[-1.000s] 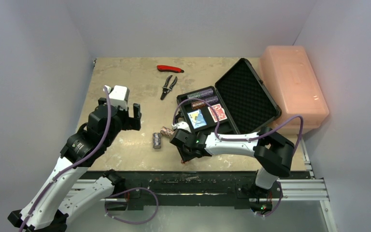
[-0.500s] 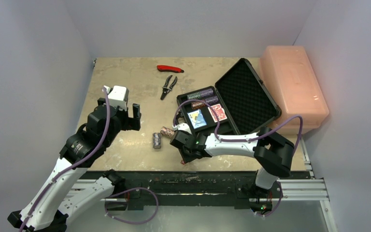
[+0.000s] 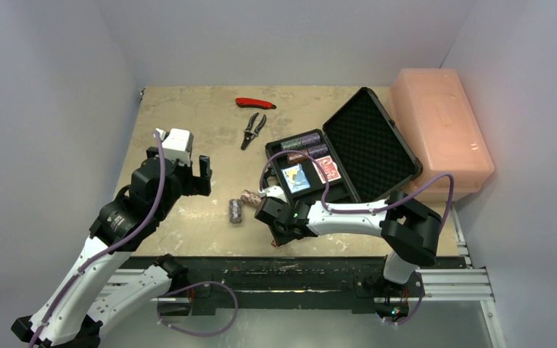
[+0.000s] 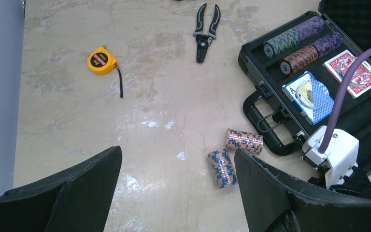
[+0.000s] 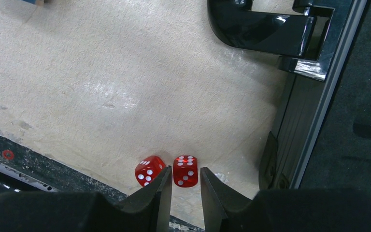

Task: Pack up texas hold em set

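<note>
The yellow tape measure near the worktop's left edge has a black label that seems to read "2m". The blue deck shows an "A" at one corner, and no other writing is legible. The case lies open at the right side of the worktop, its foam-lined lid tipped back toward the pink box beyond the right edge. In its tray two chip rows lie side by side at the rear, one green and purple, the other orange and purple. The blue deck and red deck sit in pockets just nearer. Two loose stacks lie on their sides on the worktop just beside the case's handle, close together. Pliers and a red tool lie toward the rear edge. Two red dice sit touching or nearly so at the near edge, beside the case's front corner. The right gripper is down over them, its jaws narrow and straddling the right die, with the other die just outside the left finger. Whether the fingertips press the die cannot be told. The left gripper hangs above the worktop's left half with its jaws wide and nothing between them.
</note>
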Robot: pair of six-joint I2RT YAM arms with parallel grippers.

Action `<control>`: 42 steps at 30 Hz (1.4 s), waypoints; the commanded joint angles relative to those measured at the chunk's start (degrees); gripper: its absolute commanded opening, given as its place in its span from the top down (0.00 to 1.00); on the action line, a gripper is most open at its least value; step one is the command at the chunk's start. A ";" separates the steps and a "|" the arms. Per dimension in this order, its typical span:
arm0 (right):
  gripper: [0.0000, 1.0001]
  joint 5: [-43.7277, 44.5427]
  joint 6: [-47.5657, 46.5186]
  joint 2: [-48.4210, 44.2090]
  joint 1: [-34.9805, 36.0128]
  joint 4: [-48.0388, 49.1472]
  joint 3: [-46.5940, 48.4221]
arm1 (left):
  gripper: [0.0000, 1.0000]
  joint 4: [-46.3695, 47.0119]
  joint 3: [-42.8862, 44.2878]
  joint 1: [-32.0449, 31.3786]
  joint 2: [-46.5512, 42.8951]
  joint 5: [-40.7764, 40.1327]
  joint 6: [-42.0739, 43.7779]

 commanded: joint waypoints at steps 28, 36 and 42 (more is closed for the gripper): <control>0.83 0.12 1.07 0.92 0.68 -0.62 0.75 | 0.14 1.42 -0.26 0.34 -0.56 -0.75 0.59; 1.00 0.18 0.75 -0.73 0.76 -0.30 1.11 | 0.14 1.46 -0.35 0.37 -0.56 -0.83 0.55; 1.00 1.45 0.49 -2.31 0.77 -0.81 1.91 | 0.14 1.52 -0.35 0.34 -0.47 -0.92 0.54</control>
